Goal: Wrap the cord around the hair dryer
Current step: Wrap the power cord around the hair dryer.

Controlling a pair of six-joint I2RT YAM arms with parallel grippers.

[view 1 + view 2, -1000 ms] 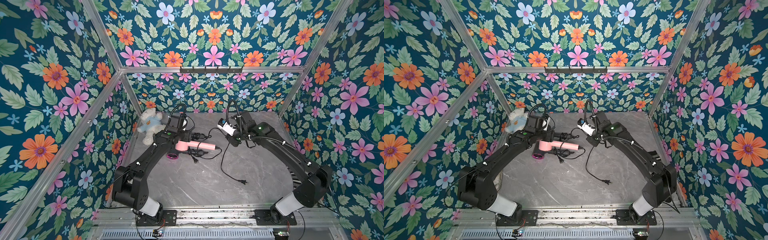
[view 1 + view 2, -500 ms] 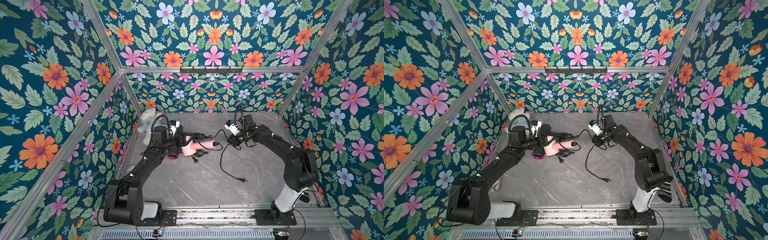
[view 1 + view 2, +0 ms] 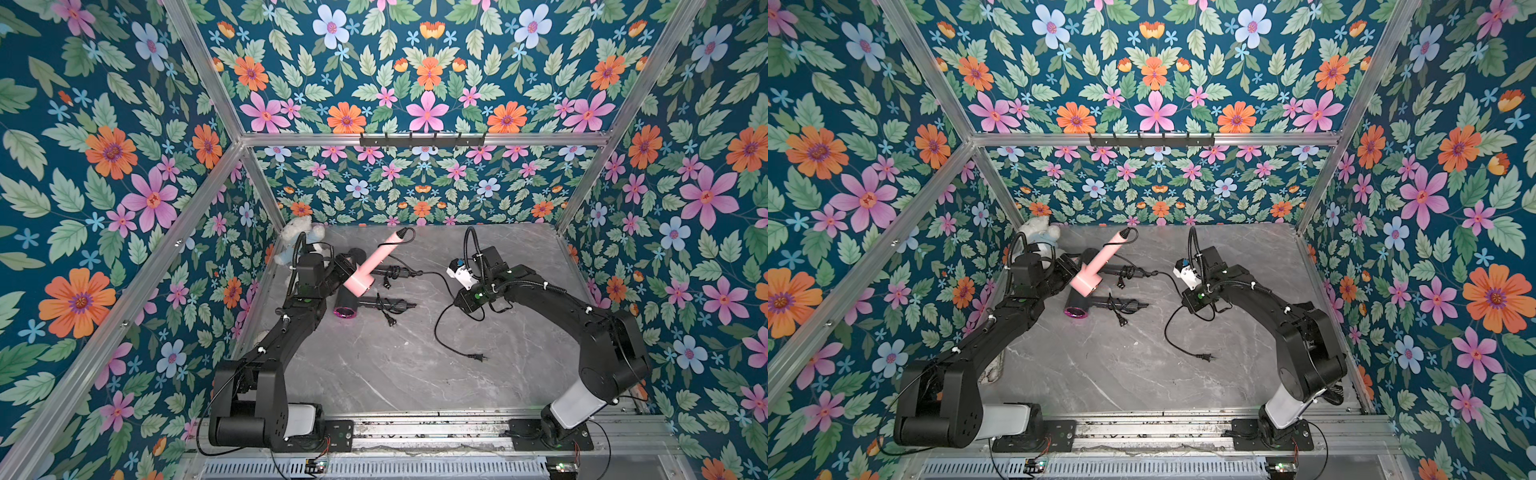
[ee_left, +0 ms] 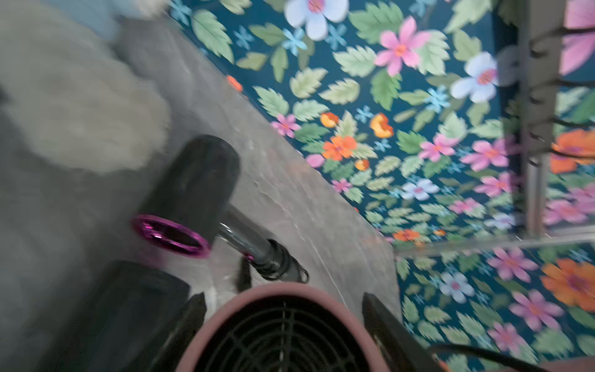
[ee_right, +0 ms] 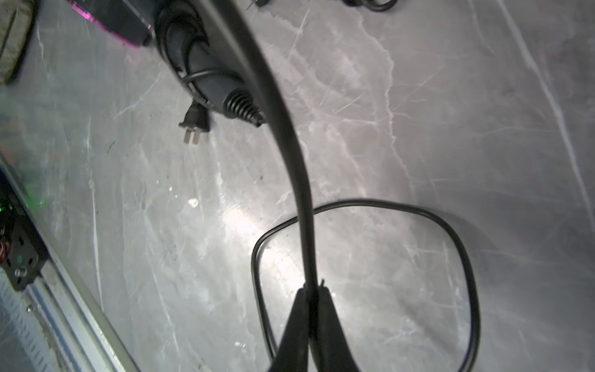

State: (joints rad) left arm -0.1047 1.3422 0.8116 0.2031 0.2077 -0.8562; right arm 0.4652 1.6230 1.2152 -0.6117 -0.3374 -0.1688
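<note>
The left gripper (image 4: 283, 302) is clamped on the barrel of the pink plastic hair dryer (image 3: 376, 262), which is tilted and apparently clear of the grey marble-pattern table (image 3: 374, 374), handle pointing up and rearward. The right gripper (image 5: 310, 290) pinches the black cord (image 5: 289, 145). The plug (image 3: 478, 356) lies on the table.

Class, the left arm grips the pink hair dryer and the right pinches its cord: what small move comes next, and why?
Probably the right gripper should carry the cord to the handle of the pink hair dryer and add another turn round it. The left gripper holds the dryer's head with the handle raised and the cord already looped round it, while slack cord and the plug lie on the table.
</note>
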